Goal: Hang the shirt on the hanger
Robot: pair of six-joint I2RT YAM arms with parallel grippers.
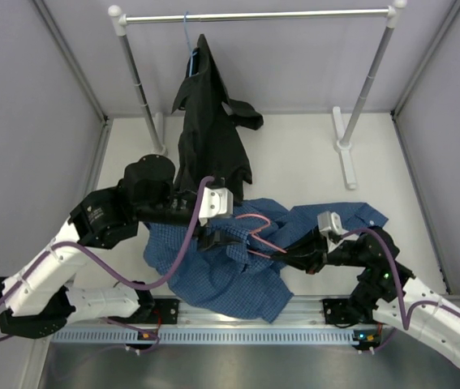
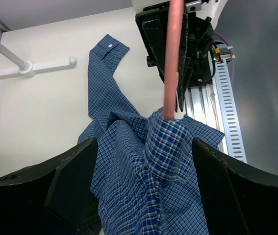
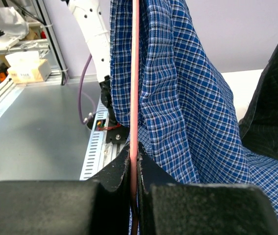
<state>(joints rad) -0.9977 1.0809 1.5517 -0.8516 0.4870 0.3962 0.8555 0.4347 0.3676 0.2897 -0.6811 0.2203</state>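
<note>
We are threading the hanger (image 3: 134, 73) into the blue checked shirt (image 1: 238, 284), which lies bunched at 6 o'clock on the counter (image 1: 311, 154). A hanging black shirt (image 1: 205, 138) sits toward 12 o'clock of it. Our right gripper (image 3: 134, 164), at 3 o'clock of the heap, is clamped tight on the pink wire. Our left gripper (image 2: 144, 161) straddles a hump of fabric with its jaws wide apart; we cannot tell whether they press it. The wire's tip sits inside a fold. To do this well, we judge we should keep the cloth taut near the collar. We should then slide the wire toward 9 o'clock along the shoulder, slowly, so the tip does not snag.
</note>
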